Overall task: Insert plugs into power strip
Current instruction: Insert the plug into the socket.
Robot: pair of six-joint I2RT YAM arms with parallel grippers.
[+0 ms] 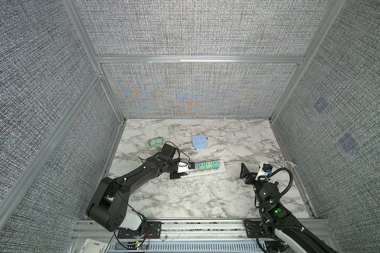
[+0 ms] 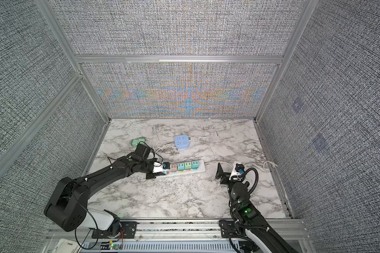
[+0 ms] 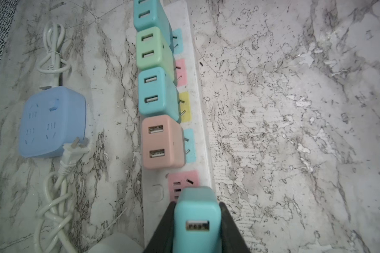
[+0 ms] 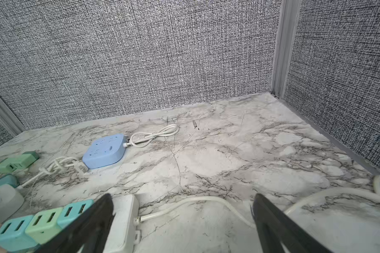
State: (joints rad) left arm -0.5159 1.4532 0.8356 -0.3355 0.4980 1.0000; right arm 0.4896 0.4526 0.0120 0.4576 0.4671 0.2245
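4 plugs point(image 3: 157, 92) in strip point(image 3: 201, 153) | L jaws grip teal plug point(image 3: 196, 219) | R jaws wide

The table point(image 1: 206, 197) has a smooth, marble-patterned top, scuffed and scratched. The walls point(image 1: 184, 28) are coarse woven cloth, framed by brushed metal rails point(image 1: 198, 58). Each plug point(image 3: 157, 92) is smooth matt plastic. The strip point(image 3: 198, 122) is white plastic, smudged. Its cord point(image 4: 202, 197) looks smooth and rubbery.

Left arm point(image 1: 136, 177) extended, left fingers point(image 3: 229, 232) clamped on teal plug point(image 3: 196, 219); right arm point(image 1: 270, 195) bent, right fingers point(image 4: 92, 219) apart.
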